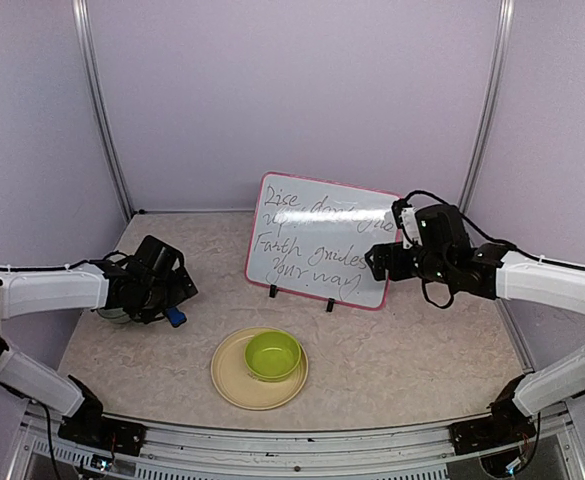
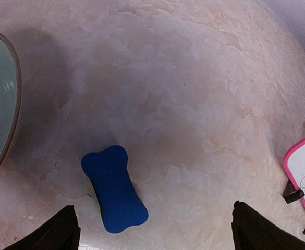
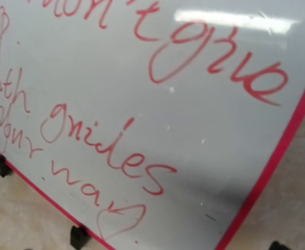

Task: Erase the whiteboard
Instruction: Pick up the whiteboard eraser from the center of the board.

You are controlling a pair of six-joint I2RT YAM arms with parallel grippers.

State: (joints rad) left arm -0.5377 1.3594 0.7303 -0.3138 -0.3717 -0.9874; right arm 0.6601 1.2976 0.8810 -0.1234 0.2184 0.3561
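Whiteboard stands on its black feet, centre-back of the desk. Pink-red frame. It's covered in red handwriting: "don't give up", "Faith guides your way", with a heart outline underneath. My right fingers are at its right edge, open wide. My left fingers are spread wide and hold nothing, above a blue bone-shaped eraser lying on the desk.

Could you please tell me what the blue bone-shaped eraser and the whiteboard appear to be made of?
The eraser looks like soft foam: matte blue top, rounded edges, with a darker layer beneath, possibly felt. The whiteboard looks like a smooth, glossy coated panel, since light reflects along its top. Its pink-red frame looks like plastic.
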